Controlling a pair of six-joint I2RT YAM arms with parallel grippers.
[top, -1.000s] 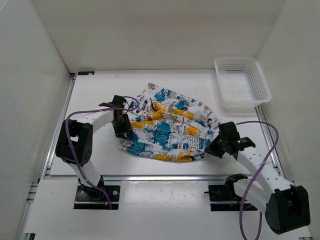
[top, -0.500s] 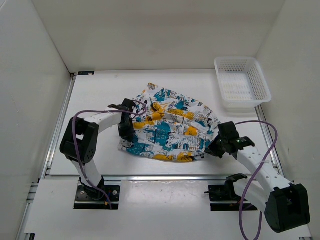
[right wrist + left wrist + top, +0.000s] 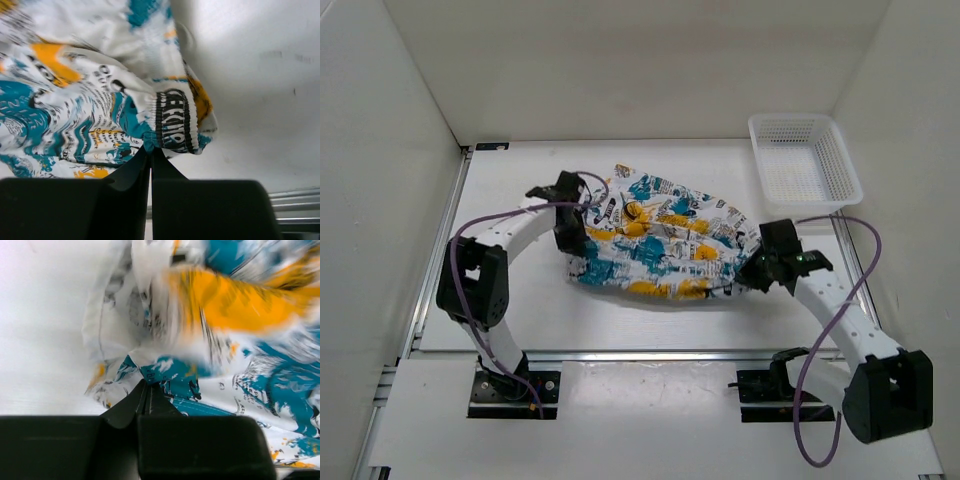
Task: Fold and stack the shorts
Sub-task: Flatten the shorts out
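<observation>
The shorts (image 3: 655,240), white with a teal, yellow-orange and black print, lie bunched across the middle of the table. My left gripper (image 3: 570,232) is shut on their left edge; the left wrist view shows its jaws pinching teal printed cloth (image 3: 165,377). My right gripper (image 3: 752,272) is shut on their right end; the right wrist view shows its jaws pinching the cloth beside the black-lettered elastic waistband (image 3: 172,122). The cloth hangs stretched between the two grippers, its near edge lifted a little.
A white plastic mesh basket (image 3: 837,150) stands at the back right corner. White walls enclose the table on three sides. A metal rail (image 3: 620,352) runs along the near edge. Purple cables loop from both arms.
Both grippers have moved away from me toward the back, carrying the near edge of the shorts with them. The shorts now look narrower front to back.
</observation>
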